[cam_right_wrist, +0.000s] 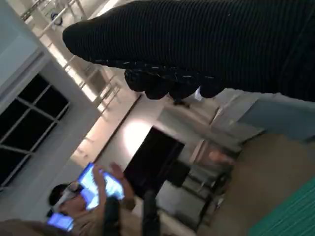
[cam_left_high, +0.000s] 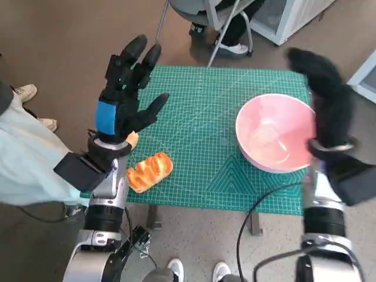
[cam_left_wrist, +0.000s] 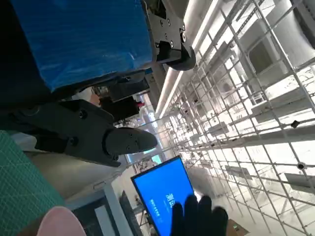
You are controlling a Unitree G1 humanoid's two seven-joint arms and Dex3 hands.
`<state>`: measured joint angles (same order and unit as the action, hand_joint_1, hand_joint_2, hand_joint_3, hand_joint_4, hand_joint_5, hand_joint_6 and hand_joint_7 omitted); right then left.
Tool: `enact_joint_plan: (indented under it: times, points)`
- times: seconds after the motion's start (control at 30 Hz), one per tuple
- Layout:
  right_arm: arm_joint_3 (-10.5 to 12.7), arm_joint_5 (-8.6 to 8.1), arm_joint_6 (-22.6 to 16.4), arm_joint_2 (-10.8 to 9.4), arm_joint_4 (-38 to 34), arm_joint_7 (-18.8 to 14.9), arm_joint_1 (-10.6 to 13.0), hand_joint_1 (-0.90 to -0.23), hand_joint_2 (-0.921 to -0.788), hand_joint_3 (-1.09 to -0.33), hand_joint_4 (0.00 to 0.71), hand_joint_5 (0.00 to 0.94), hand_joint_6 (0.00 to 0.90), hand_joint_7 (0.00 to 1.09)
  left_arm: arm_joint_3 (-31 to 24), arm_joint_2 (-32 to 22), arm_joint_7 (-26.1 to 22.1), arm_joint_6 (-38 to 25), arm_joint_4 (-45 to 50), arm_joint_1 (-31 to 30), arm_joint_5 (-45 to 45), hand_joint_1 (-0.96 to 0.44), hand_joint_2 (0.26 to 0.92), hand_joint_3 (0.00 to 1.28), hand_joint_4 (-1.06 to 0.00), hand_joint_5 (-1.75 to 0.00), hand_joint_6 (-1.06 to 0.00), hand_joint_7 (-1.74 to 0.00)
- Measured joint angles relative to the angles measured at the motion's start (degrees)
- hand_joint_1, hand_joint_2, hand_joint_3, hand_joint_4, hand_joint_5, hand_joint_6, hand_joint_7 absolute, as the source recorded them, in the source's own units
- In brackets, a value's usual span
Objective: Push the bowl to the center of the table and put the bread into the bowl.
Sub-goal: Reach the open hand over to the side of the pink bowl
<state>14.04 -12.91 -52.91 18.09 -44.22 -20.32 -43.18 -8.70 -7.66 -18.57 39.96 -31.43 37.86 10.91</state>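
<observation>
From my head: the pink bowl [cam_left_high: 275,133] sits right of the green mat's [cam_left_high: 200,106] middle; the bread [cam_left_high: 150,171] lies near the mat's left front edge. My left hand [cam_left_high: 124,91] hovers over it, fingers spread, empty. My right hand [cam_left_high: 326,97] is raised beside the bowl, its grip unclear.

From my left wrist: my spread fingers [cam_left_wrist: 130,141], the bowl's rim [cam_left_wrist: 61,221].

From my right wrist: the glove [cam_right_wrist: 206,44], a person [cam_right_wrist: 81,206] with a lit screen.

looks like a robotics lab or test space, small table with a green cutting mat [cam_left_high: 205,117], white metal grid ceiling [cam_left_wrist: 256,98] and strip lights, blue screen [cam_left_wrist: 162,194], person [cam_right_wrist: 74,206] holding a lit device, chair legs nearby
</observation>
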Motion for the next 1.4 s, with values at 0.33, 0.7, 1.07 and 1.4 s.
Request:
enact_joint_plan:
  times: [0.33, 0.7, 1.07, 1.4]
  points:
    - [5.9, -0.34, -0.2, 3.7, -14.1, 6.5, -1.1, -0.518, -0.921, -0.887, 0.266, 0.000, -0.001, 0.80, 0.0, -0.7, 0.1, 0.7, -1.1, 0.0, 0.0, -0.36, 0.921, 0.30, -0.34, 0.00, -0.19, -0.46]
    - [7.1, 0.81, 6.7, 3.4, -25.6, 12.9, -1.4, -0.490, -0.921, -0.914, 0.253, 0.001, 0.040, 0.72, 0.1, -0.8, 0.3, 0.9, -1.2, 0.0, 0.0, -0.39, 0.921, 0.31, -0.34, 0.00, -0.20, -0.44]
    - [6.2, 3.63, 15.9, 0.1, -29.7, 18.7, -1.2, -0.494, -0.921, -0.914, 0.286, 0.007, 0.146, 0.59, 0.1, -1.1, 0.5, 1.0, -0.9, -0.4, 0.0, -0.38, 0.921, 0.31, -0.34, 0.00, -0.21, -0.43]
    - [6.9, 3.67, 21.3, -4.3, -30.7, 19.0, -1.8, -0.534, -0.921, -0.909, 0.283, 0.002, 0.140, 0.55, 0.1, -1.4, 0.4, 0.6, 1.1, -1.8, 0.1, -0.38, 0.921, 0.31, -0.34, 0.00, -0.22, -0.41]
